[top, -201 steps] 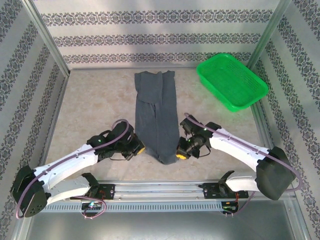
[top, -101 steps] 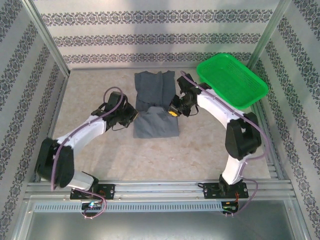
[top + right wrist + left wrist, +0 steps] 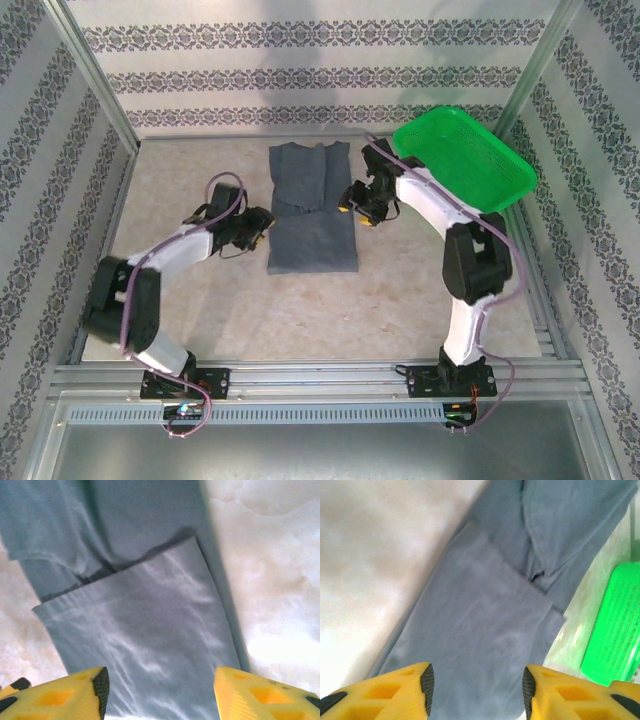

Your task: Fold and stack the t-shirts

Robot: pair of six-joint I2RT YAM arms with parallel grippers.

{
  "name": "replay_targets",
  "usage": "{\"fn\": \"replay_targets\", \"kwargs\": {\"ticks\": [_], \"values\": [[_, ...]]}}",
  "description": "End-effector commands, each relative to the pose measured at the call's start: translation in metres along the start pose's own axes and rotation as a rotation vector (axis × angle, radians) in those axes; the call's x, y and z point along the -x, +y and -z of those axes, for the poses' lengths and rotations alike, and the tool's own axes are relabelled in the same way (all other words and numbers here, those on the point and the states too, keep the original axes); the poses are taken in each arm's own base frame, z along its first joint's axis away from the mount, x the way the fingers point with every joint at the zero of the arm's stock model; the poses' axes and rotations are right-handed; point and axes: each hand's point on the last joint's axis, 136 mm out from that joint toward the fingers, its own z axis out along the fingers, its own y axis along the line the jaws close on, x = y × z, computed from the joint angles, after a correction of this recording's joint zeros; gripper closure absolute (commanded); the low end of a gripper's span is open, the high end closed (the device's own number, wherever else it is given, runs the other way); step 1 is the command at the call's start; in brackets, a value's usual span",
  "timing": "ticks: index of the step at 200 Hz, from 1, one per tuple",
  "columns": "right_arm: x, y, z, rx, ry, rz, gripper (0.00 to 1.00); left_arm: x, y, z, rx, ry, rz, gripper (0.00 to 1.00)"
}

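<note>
Folded t-shirt [image 3: 312, 225] near the table's [image 3: 200, 300] far edge.
Left gripper [image 3: 257, 228] and right gripper [image 3: 352, 207] flank it, both spread and empty, probably so the fold lies undisturbed.

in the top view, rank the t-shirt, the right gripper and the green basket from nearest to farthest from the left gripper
Measured from the left gripper in the top view:
1. t-shirt: just to its right, mid-table.
2. right gripper: across the shirt, at the shirt's right edge.
3. green basket: far right, in the back corner.
</note>
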Motion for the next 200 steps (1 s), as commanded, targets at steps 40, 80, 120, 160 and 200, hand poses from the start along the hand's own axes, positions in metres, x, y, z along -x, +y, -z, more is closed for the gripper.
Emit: {"fn": "replay_targets", "kwargs": {"ticks": [40,80,120,160,200], "values": [[-0.073,-0.048,-0.033,0.020,0.101,-0.087,0.43,-0.053,0.054,-0.009,0.068,0.095,0.198,0.51],[-0.080,-0.057,-0.063,-0.031,0.179,-0.100,0.48,-0.056,0.053,-0.038,0.091,0.138,0.196,0.55],[-0.069,-0.050,-0.082,-0.035,0.183,-0.116,0.63,-0.051,0.035,-0.058,0.069,0.154,0.171,0.76],[-0.060,-0.042,-0.075,-0.055,0.152,-0.115,1.00,-0.046,0.028,-0.047,0.090,0.129,0.121,1.00],[-0.085,-0.057,-0.055,-0.072,0.159,-0.121,1.00,-0.067,0.056,-0.014,0.150,0.173,0.084,1.00]]}}
